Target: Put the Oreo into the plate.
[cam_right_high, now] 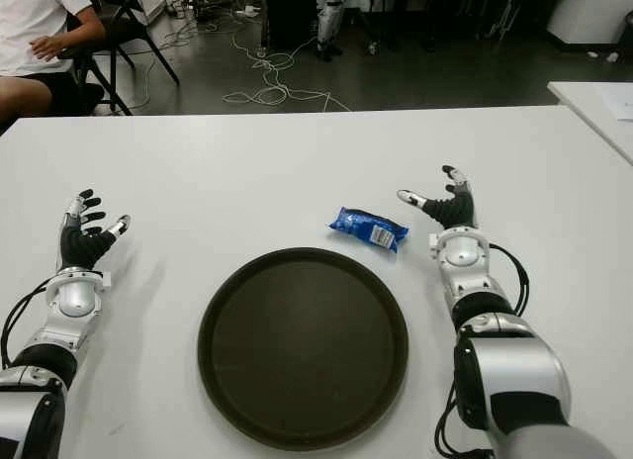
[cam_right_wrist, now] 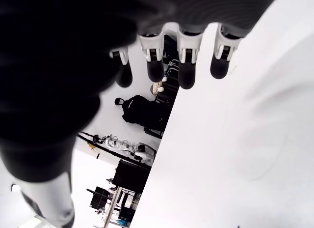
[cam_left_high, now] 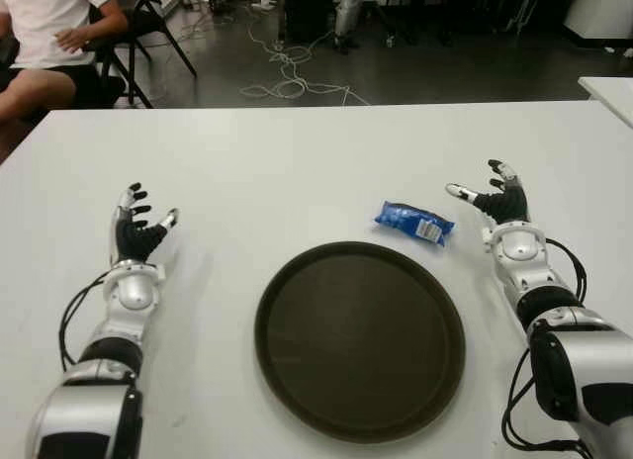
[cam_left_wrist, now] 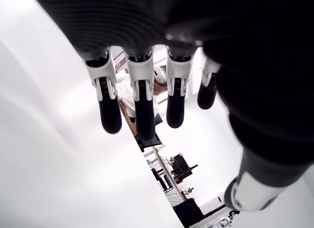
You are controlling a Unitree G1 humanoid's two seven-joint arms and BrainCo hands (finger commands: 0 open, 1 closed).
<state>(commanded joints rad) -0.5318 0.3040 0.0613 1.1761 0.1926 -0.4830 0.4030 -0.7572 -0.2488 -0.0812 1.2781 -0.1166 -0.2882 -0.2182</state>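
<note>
A blue Oreo packet (cam_left_high: 414, 222) lies flat on the white table (cam_left_high: 297, 162), just beyond the far right rim of a round dark brown plate (cam_left_high: 359, 339). The plate holds nothing. My right hand (cam_left_high: 492, 200) is to the right of the packet, a short gap away, with fingers spread and nothing in them. My left hand (cam_left_high: 141, 227) is far to the left of the plate, also with fingers spread and nothing held. In the wrist views the fingers (cam_left_wrist: 140, 107) of the left hand and the fingers (cam_right_wrist: 186, 66) of the right hand stretch out straight over bare table.
A seated person (cam_left_high: 45, 39) and a chair are beyond the table's far left corner. Cables (cam_left_high: 287, 73) trail on the dark floor behind the table. Another white table edge (cam_left_high: 608, 88) shows at the far right.
</note>
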